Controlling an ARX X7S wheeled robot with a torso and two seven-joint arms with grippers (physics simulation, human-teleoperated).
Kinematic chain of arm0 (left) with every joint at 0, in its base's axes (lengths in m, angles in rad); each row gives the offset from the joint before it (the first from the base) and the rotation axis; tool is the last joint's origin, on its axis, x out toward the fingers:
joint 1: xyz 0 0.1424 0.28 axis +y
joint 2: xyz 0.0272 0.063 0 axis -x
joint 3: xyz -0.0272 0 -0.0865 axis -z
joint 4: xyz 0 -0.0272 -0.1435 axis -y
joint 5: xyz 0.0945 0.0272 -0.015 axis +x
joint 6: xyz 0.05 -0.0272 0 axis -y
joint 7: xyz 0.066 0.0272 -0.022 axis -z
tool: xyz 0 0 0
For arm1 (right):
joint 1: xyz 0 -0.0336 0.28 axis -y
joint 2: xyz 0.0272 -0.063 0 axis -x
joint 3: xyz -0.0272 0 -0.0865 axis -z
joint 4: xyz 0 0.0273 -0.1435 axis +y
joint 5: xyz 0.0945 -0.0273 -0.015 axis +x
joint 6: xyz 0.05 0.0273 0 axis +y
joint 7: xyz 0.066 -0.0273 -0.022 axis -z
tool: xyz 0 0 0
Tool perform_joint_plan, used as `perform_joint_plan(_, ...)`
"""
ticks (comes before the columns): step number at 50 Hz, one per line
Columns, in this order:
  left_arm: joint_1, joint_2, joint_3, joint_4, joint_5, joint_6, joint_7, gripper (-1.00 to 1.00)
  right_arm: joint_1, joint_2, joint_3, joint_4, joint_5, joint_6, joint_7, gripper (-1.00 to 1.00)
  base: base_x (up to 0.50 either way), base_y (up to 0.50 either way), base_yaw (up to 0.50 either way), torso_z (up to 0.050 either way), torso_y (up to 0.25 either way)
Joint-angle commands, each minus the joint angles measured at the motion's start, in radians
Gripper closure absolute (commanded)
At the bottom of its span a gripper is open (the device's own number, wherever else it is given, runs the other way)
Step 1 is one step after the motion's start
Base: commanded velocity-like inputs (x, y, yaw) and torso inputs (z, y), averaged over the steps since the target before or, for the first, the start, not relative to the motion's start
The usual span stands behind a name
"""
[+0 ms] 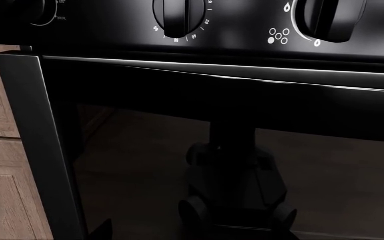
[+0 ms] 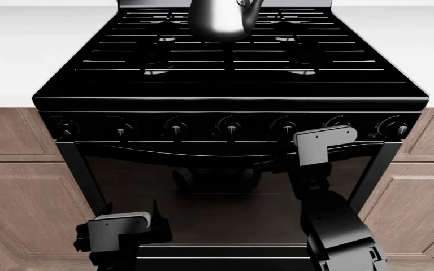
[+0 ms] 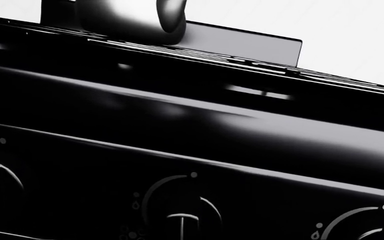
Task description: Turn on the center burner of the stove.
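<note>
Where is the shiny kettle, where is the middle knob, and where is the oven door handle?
kettle [image 2: 218,20], head view, on its shiny rounded body.
middle knob [image 2: 230,129], head view, on the knob's face.
oven door handle [image 1: 245,80], left wrist view, on the long bar under the knobs.

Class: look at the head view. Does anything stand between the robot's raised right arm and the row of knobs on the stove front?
Nothing visible does. The right arm is raised just below the knob row, with only open space between. The kettle sits back on the grates.
</note>
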Motion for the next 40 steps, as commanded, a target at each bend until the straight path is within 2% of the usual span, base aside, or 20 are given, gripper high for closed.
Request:
perform_joint_plan(1,-0.001,-0.003,0.004,0.0,-0.004,0.0,-0.003,-1.0,-0.004,-0.001,-0.004,-0.002,0.012,-0.013,-0.001,1.0,0.0,0.0,0.0,0.0,0.0)
perform_joint_plan(21,-0.002,-0.009,0.01,0.003,-0.011,0.0,-0.009,-1.0,-0.009,-0.013,0.015,-0.015,0.066,-0.05,-0.017,1.0,0.0,0.0,0.0,0.0,0.001)
perform_joint_plan(40,-0.002,-0.013,0.016,0.002,-0.015,0.003,-0.016,-1.0,0.016,0.033,-0.075,-0.049,-0.01,0.055,-0.009,1.0,0.0,0.0,0.0,0.0,0.001)
